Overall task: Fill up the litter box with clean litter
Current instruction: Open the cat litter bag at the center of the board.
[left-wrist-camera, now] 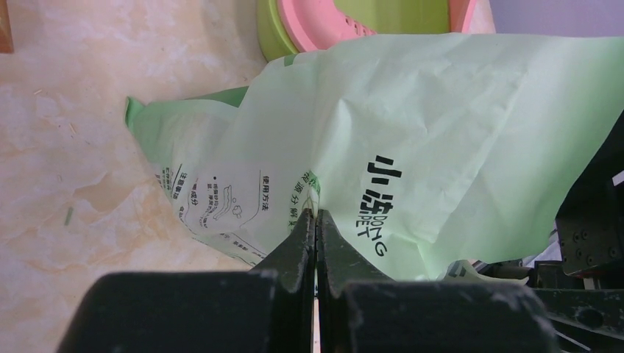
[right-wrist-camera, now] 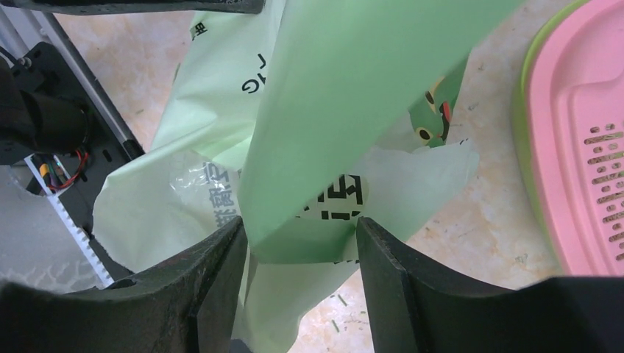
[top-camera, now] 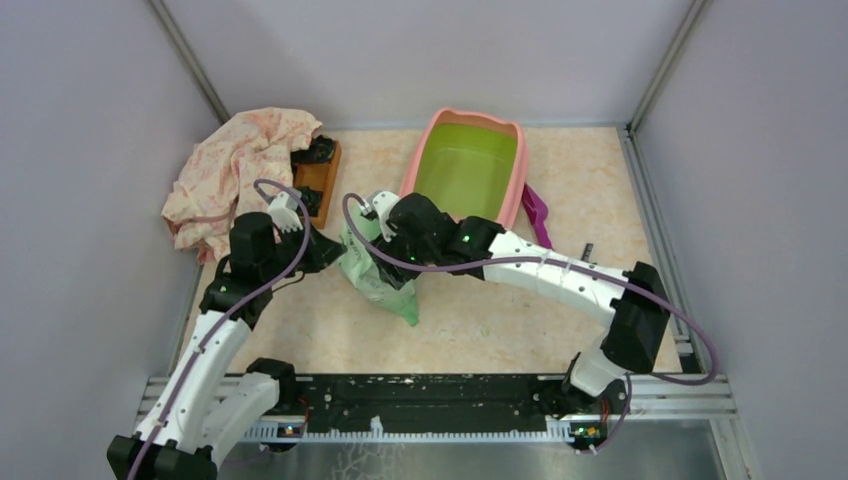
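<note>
Inside a robotics lab's test cell: two arms, left (top-camera: pixel 205 360) and right (top-camera: pixel 560 275), stand bolted to a metal rail (top-camera: pixel 660 400) at the near edge of a marble-patterned worktop (top-camera: pixel 600 190). Plain lilac wall panels (top-camera: pixel 80 150) on metal frame posts (top-camera: pixel 190 60) box it in. A purple cable (top-camera: pixel 480 264) trails along each arm. Household props are staged: a litter box (top-camera: pixel 478 114) beyond the right gripper (right-wrist-camera: pixel 298 235), a crumpled cloth (top-camera: pixel 240 160) outboard of the left gripper (left-wrist-camera: pixel 316 220), and a green bag (top-camera: pixel 380 285) between the two.

A crumpled light green printed bag (top-camera: pixel 380 275) sits between the left gripper (top-camera: pixel 330 252) and right gripper (top-camera: pixel 386 236), near the rectangular plastic litter box (top-camera: pixel 470 165), pink-rimmed and lime-green inside. A magenta plastic scoop (top-camera: pixel 535 212) lies at its right.
</note>
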`<state>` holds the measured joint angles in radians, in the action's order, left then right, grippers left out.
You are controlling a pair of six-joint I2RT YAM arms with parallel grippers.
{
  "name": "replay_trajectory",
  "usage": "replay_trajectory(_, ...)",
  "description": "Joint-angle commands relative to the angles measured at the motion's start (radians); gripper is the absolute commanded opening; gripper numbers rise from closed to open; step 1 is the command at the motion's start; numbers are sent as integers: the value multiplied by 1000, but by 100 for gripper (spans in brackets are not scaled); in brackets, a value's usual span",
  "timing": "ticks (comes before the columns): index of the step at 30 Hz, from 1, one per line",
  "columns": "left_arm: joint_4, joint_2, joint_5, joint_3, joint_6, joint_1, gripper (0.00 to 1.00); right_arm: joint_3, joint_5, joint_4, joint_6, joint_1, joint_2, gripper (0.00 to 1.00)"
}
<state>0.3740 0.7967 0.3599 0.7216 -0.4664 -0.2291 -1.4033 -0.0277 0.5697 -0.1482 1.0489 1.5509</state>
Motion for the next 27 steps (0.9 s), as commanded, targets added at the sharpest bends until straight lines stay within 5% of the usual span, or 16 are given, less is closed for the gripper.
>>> replay_trajectory(1, -82, -37, 70, 37, -3, -1, 0, -79, -16, -21, 20, -2, 17, 57)
replay_trajectory(10, -89, -34, 78, 38, 0, -1, 0, -138, 23, 36, 56, -3, 79, 42)
replay_trajectory(16, -89, -29, 76, 42, 5, -1, 0, -154, 5, 76, 85, 3, 92, 43)
replay_trajectory(21, -85, -26, 68, 51, 5, -1, 0, -160, 21, 82, 97, 5, 95, 2)
replay_trajectory(27, -65, -39, 45, 77, 16, -1, 2, -181, 122, 72, 114, 20, 74, 0)
